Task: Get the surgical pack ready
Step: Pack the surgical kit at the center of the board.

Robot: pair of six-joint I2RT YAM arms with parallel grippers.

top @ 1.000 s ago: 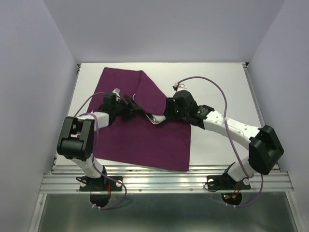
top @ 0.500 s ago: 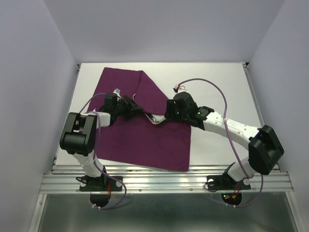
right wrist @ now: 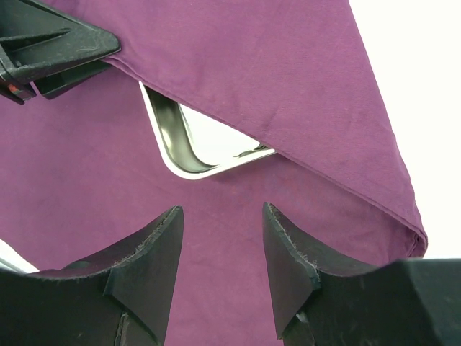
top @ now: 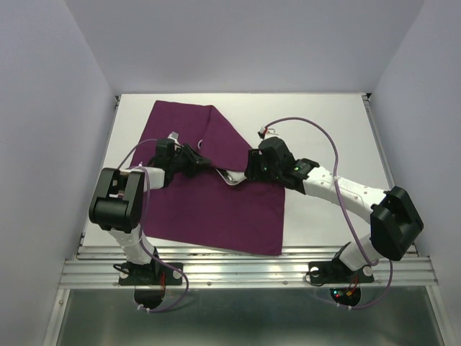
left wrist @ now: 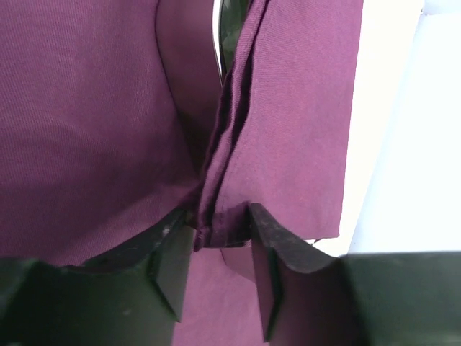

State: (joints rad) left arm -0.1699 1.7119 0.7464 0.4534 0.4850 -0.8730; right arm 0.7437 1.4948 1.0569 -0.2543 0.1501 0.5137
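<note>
The deep-purple cloth drape (top: 216, 209) lies spread on the table, its far part folded over the steel tray (top: 230, 176), of which one shiny corner shows (right wrist: 189, 148). My left gripper (top: 204, 160) is shut on the folded edge of the drape (left wrist: 223, 216), pinching the hem between its fingers. My right gripper (top: 248, 169) is open and empty just above the flat drape (right wrist: 223, 238), next to the tray's corner. Scissors, gauze and packets are hidden.
The white table (top: 338, 130) shows bare to the right of and behind the drape. A purple cable (top: 324, 137) loops over the right arm. Side walls close in the table left and right.
Almost nothing: the left arm's elbow shifted slightly between the earliest frame and now. The drape and the right arm look the same.
</note>
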